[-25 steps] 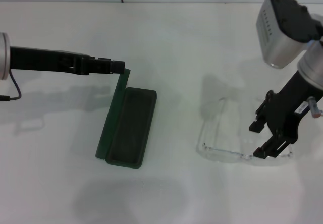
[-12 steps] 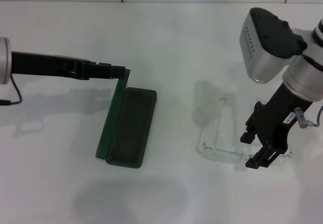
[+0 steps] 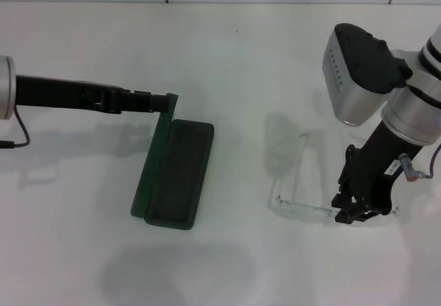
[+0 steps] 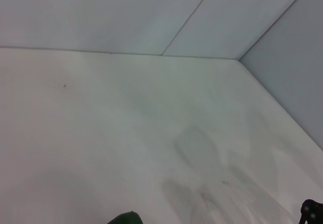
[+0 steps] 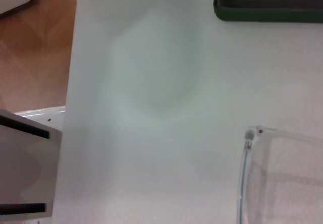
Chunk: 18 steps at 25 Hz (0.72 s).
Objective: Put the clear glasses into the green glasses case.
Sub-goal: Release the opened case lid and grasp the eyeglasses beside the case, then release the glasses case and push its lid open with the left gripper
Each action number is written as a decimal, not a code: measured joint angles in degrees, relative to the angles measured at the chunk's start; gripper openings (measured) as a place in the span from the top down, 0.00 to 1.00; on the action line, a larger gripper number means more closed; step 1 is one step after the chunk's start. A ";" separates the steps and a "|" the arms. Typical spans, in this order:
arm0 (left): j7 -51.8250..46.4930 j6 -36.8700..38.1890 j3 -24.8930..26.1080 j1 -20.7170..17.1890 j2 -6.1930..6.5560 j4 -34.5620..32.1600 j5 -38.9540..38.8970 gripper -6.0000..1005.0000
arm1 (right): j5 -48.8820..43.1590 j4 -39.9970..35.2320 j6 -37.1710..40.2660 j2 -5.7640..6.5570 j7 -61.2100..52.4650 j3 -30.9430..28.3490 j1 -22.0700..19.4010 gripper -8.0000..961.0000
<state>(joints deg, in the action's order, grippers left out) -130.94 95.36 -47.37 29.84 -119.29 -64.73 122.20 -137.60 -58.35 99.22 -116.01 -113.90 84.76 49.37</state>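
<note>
The green glasses case [image 3: 178, 175] lies open left of the table's middle, dark lining up, its lid [image 3: 155, 156] standing on edge. My left gripper [image 3: 165, 102] reaches in from the left and is part open at the lid's far top corner; a green tip of the lid [image 4: 126, 218] shows in the left wrist view. The clear glasses [image 3: 301, 209] rest on the table to the right, temple arms pointing away from me. My right gripper [image 3: 346, 209] is down on the right half of their front bar, fingers closing around it. The right wrist view shows one lens corner [image 5: 282, 173] and the case's end [image 5: 267, 4].
The white table [image 3: 234, 78] runs back to a tiled wall. Bare tabletop lies between the case and the glasses. In the right wrist view the table's edge [image 5: 70, 82] drops to a wooden floor, with a white unit [image 5: 25, 168] beside it.
My right gripper has come down and slightly left onto the glasses' front bar, and its fingers have narrowed around it. The left arm is still at the lid.
</note>
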 joint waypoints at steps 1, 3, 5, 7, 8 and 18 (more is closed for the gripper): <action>0.04 0.00 0.00 0.00 0.03 0.20 0.03 0.45 | 0.00 0.00 -0.03 0.00 0.11 0.06 -0.05 0.70; 0.26 -0.01 0.01 0.00 0.08 0.42 0.07 0.45 | 0.00 0.00 -0.13 -0.04 0.44 0.10 -0.21 0.76; 0.51 -0.03 0.04 0.01 0.10 0.45 0.07 0.45 | 0.01 0.00 -0.33 -0.04 0.75 0.13 -0.35 0.79; 0.56 -0.04 0.05 0.02 0.11 0.47 0.08 0.45 | 0.24 0.01 -0.48 -0.06 1.00 0.18 -0.47 0.80; 0.56 -0.05 0.04 0.02 0.11 0.47 0.08 0.45 | 0.44 -0.01 -0.52 -0.06 1.12 0.17 -0.53 0.81; 0.64 -0.10 -0.01 -0.40 0.30 0.35 0.08 0.44 | 0.45 -3.59 -0.56 0.17 0.21 -1.33 -2.14 0.90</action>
<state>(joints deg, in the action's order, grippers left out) -130.30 95.26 -47.37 29.44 -118.99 -64.39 122.27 -137.14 -61.94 98.66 -115.85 -113.69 83.42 47.23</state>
